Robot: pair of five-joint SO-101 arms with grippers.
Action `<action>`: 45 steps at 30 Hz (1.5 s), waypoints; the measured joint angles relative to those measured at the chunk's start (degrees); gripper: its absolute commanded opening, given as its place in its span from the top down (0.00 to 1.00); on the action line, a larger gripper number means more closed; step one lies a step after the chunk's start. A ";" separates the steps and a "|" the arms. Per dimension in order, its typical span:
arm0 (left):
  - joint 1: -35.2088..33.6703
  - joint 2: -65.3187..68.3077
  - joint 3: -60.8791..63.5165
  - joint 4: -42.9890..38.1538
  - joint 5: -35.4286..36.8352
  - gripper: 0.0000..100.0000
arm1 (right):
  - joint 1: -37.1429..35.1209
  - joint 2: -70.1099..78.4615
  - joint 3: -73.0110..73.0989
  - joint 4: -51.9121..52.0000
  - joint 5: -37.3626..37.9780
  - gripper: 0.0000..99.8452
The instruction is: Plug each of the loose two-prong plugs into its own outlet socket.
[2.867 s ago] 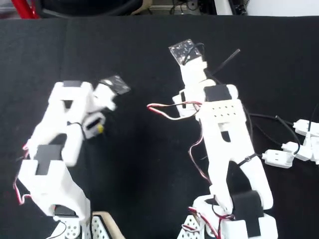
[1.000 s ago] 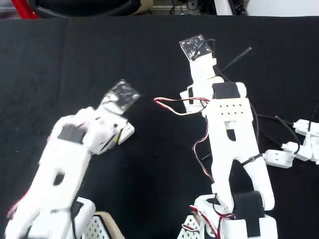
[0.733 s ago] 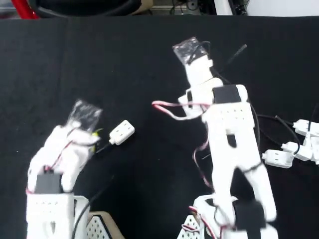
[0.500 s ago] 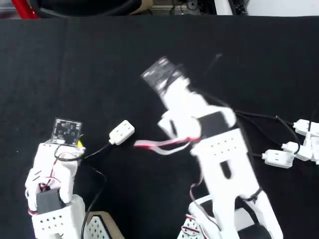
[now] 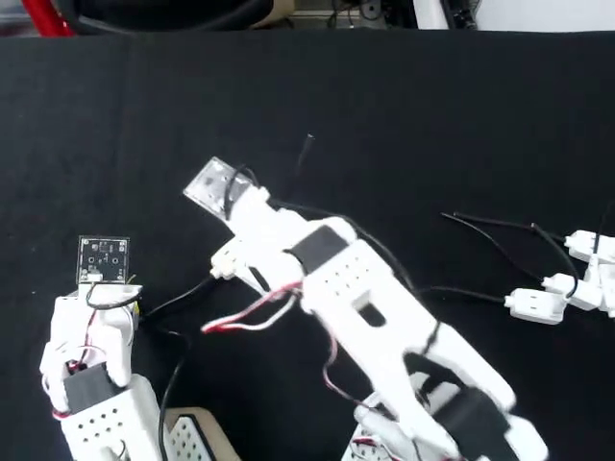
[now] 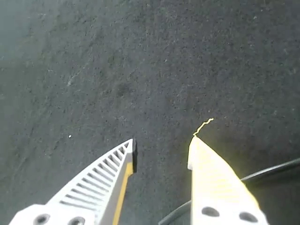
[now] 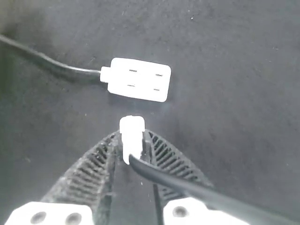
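Right wrist view: plug just short of socket
The right gripper, clamping the plug, has swung to left of centre in the high view; the left gripper, jaws apart, has retreated lower left. Insertion looks next. Plug points at the socket, whose long axis lies crosswise.
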 measured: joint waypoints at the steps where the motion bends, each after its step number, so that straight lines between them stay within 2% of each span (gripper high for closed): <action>1: 0.00 0.00 0.00 0.00 0.00 0.82 | 0.00 1.49 -1.05 -0.44 -0.62 0.99; 6: 0.00 0.00 0.00 0.00 0.00 0.97 | 0.00 6.59 -2.55 -6.24 -4.31 0.99; 9: 0.00 0.00 0.00 0.00 0.00 0.95 | 0.00 8.44 -2.55 -8.70 -6.24 0.99; 13: -0.26 0.00 0.00 0.00 0.00 0.97 | 0.00 9.67 -2.55 -10.46 -7.65 0.99; 28: -0.44 0.00 0.00 0.00 0.00 0.97 | 3.87 10.90 -2.55 -11.87 -9.58 0.99; 35: -0.44 0.00 0.00 0.00 0.00 0.97 | 3.87 16.53 -5.45 -12.13 -9.67 0.99; 45: -0.44 0.00 0.00 0.00 0.00 0.97 | 3.78 17.32 -5.71 -12.92 -9.67 0.99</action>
